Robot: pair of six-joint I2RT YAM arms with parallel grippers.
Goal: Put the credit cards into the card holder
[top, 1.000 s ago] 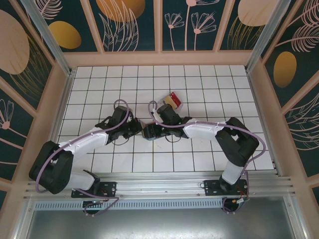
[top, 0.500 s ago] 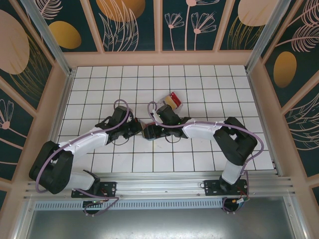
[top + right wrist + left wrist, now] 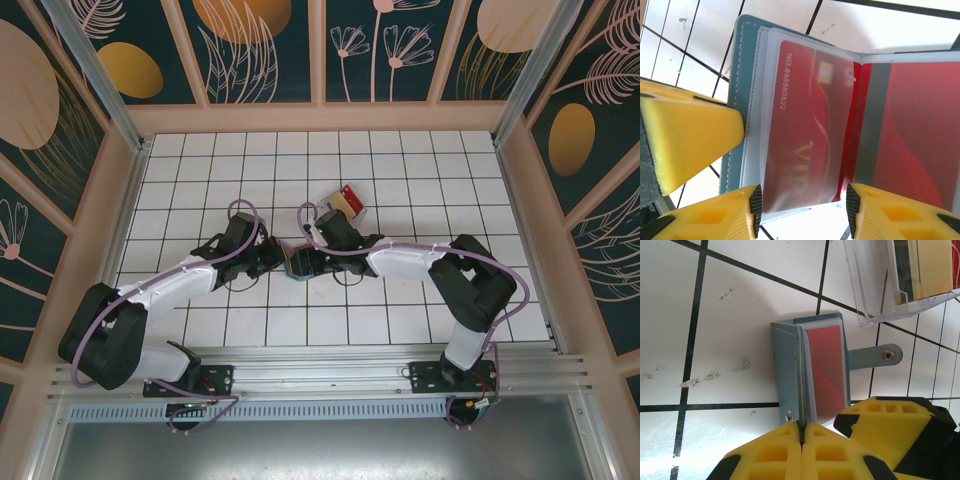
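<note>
We've got print in the right wrist view: the red card [image 3: 805, 125], tucked in a clear sleeve [image 3: 752, 150] of the card holder [image 3: 737, 75], carries white characters running sideways along one edge, "NO." then a string of digits, mostly eights, reading roughly 888880822. Further along the card we read "VIP" in gold letters, also sideways. We can read nothing in the other views.

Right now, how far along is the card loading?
Done: a red card sits inside a clear sleeve of the card holder. In hand: left tool clamps the holder's cover; right tool straddles that card. Left: yellow-tan cards wait in the clear tray.
</note>
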